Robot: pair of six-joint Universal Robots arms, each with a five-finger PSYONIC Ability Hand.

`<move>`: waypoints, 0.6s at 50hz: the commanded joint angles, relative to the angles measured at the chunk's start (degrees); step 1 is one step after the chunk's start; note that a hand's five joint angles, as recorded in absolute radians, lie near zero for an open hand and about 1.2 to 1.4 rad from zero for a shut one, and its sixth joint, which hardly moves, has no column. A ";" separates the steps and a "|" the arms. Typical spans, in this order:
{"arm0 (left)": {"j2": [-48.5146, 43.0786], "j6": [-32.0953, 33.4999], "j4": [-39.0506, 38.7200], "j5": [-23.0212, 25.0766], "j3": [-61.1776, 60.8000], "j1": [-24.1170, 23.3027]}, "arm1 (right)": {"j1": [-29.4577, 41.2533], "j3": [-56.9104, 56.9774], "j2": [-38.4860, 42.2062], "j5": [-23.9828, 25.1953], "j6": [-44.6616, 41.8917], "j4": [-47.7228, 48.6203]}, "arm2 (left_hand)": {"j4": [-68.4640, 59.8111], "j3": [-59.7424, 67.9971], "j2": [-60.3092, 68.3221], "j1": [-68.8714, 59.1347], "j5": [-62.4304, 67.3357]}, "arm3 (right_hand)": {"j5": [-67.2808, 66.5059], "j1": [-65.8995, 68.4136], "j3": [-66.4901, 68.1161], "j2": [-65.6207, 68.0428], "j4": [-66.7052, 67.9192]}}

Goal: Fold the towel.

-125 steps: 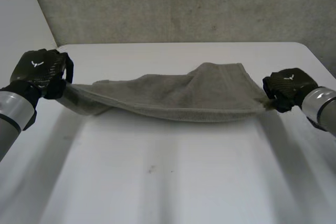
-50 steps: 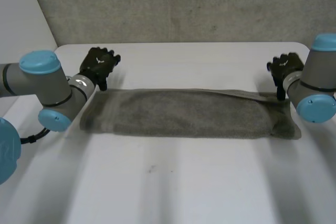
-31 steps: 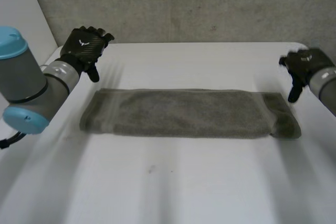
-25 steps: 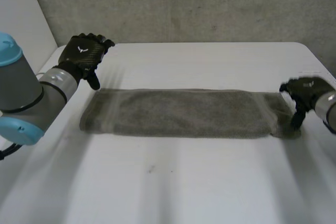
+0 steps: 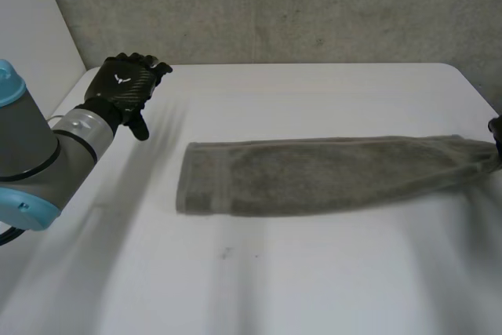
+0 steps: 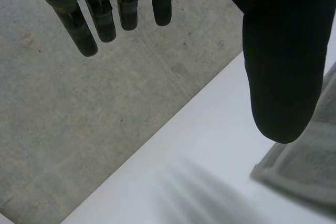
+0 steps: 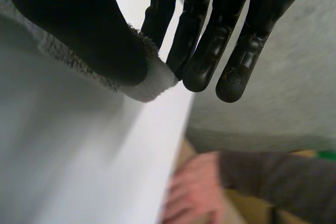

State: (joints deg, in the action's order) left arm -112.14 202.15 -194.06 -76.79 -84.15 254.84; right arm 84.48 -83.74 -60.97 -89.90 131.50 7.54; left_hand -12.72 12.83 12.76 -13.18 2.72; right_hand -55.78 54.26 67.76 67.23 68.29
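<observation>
Grey concrete wall (image 5: 274, 5) backs the white surface (image 5: 314, 280), where the grey-green terry towel (image 5: 314, 174) lies as a long, narrow, already doubled strip. It is drawn out towards the right edge, its right end rising slightly off the surface. The step in hand looks like the crosswise fold, bringing that right end over to the left one. To do it well, the held end probably needs lifting clear and carrying across in a low arc. The free left end should be pinned first so the strip does not slide or skew, and the edges lined up before release. The right hand (image 7: 79, 24) has its thumb pressed onto the towel's end against nearly straight fingers, pinching the cloth at the table's right edge. The left hand (image 5: 125, 88) hovers over the far left corner with fingers straight and spread from the thumb. It holds nothing and stands well apart from the towel's left end. Beyond the right edge a person's hand (image 7: 194, 192) rests low, so a wide swing there looks unwise.
</observation>
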 commanded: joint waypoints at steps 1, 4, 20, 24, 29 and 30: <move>2.45 0.00 0.00 0.06 -2.50 0.22 | 14.70 4.44 -0.64 -3.17 -5.30 6.16 | -0.86 0.75 0.82 -0.40 0.86 | -14.22 25.74 12.24 12.77 11.71; 3.15 0.00 0.00 -0.02 -3.38 0.48 | 22.62 7.43 0.41 -2.12 -4.50 7.22 | -0.86 0.75 0.82 -0.40 0.86 | -14.22 25.74 12.24 12.77 11.71; 6.50 -0.09 0.00 -0.03 -7.95 1.89 | 48.13 18.60 18.42 25.13 -3.89 6.62 | -0.86 0.75 0.82 -0.40 0.86 | -14.22 25.74 12.24 12.77 11.71; 6.50 -0.18 0.00 -0.11 -8.31 1.89 | 49.72 18.87 20.98 26.01 -3.01 6.53 | -0.86 0.75 0.82 -0.40 0.86 | -14.22 25.74 12.24 12.77 11.71; 6.32 -0.26 0.00 -0.11 -8.04 1.01 | 49.72 18.96 21.42 25.13 -0.11 6.61 | -1.03 0.92 0.98 -0.57 1.03 | 24.91 -13.39 -26.89 -26.36 -27.42; 6.06 -0.35 -0.09 -0.11 -7.70 0.84 | 49.72 18.87 20.46 24.43 1.98 6.61 | -1.03 0.92 0.98 -0.57 1.03 | 51.72 -40.20 -53.70 -53.17 -54.23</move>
State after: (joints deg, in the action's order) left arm -105.58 201.99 -194.06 -76.87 -92.45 256.49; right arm 134.24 -64.75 -40.03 -63.55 129.07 14.09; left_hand -12.50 12.83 12.52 -12.86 2.55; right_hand -46.98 47.13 56.38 55.11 56.43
